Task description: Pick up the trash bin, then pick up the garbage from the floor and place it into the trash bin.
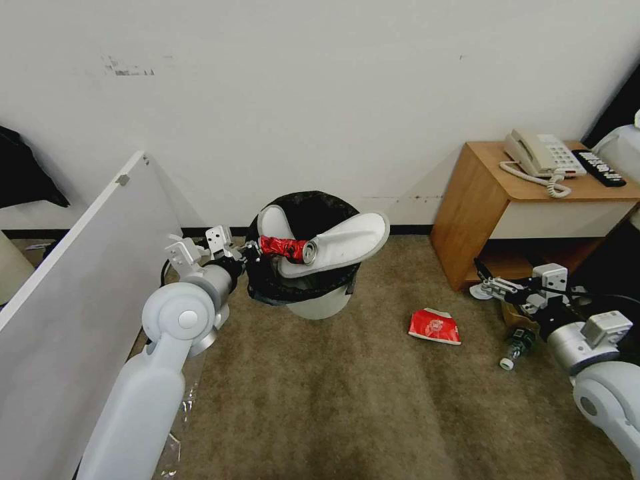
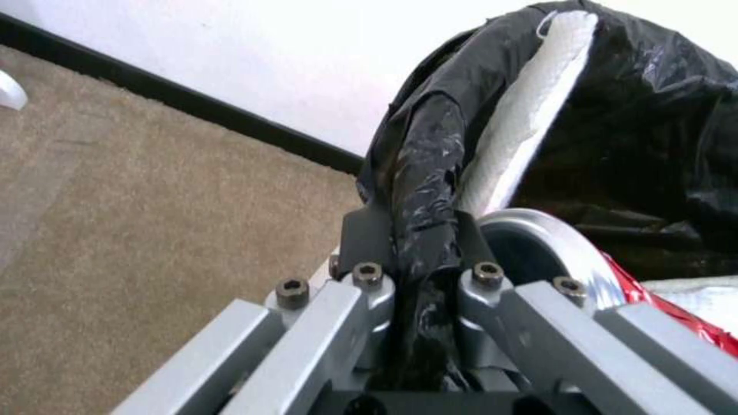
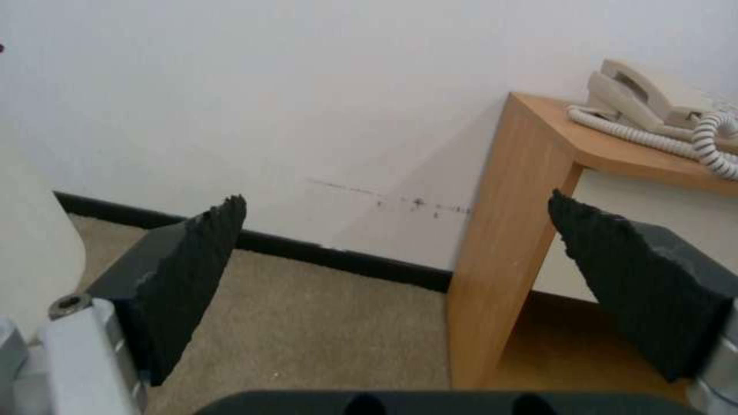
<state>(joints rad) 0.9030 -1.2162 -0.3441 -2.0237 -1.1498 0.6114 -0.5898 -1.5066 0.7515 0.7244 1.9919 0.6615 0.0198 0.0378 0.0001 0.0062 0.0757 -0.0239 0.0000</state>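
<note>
I've got the left gripper [image 1: 248,252] clamped tight on the black-bagged rim of the trash bin [image 1: 320,308], at the bin's 9 o'clock side in the head view; the left wrist view shows both fingers [image 2: 368,233] pinching the bag fold with no gap. The bin hangs clear of the floor [image 1: 333,400] near the wall. Sticking out of its mouth: two white slippers [image 1: 347,243], one running out toward 3 o'clock over the rim, and a crushed red can [image 1: 287,248] lying across them. My right gripper [image 1: 481,280] sits at about 4 o'clock of the bin, well apart from it, jaws spread wide with nothing between them; the right wrist view shows its black pads [image 3: 184,276] far apart against the wall and the wooden side table [image 3: 500,242]. On the carpet, a flattened red paper cup [image 1: 435,327] lies between bin and right arm, and a clear bottle [image 1: 517,347] lies just under the right wrist. A phone [image 1: 540,157] rests on the table.
</note>
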